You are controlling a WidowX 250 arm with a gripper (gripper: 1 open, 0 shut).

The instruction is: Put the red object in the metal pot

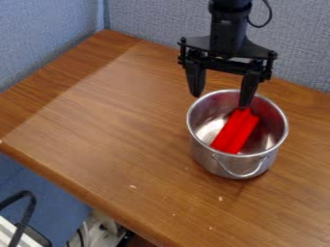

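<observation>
Lying inside the metal pot, the red object rests on a slant, with its long axis running from about 7 o'clock at the lower end to about 1 o'clock at the upper end. Its lower end sits on the pot floor near the front wall, and its upper end leans up toward the far wall at the 1 o'clock side. A lengthwise ridge shows along its top face. No writing, brand or label can be read on the bar, on the pot or on the arm; any marks are too small to make out.

The pot stands upright on the wooden table, toward the table's 3 o'clock side, its small handle facing the near edge at about 6 o'clock. Its shiny inner wall mirrors some of the red.

Above the pot's rim, at about 11 o'clock from the pot's centre, the gripper points straight down with its two dark fingers spread wide and nothing between them. One finger hangs over the table just outside the rim at 10 o'clock; the other hangs over the pot's far inner edge near 12 o'clock. Neither finger touches the red object.

A blue panel wall stands behind the table at 12 o'clock.
</observation>
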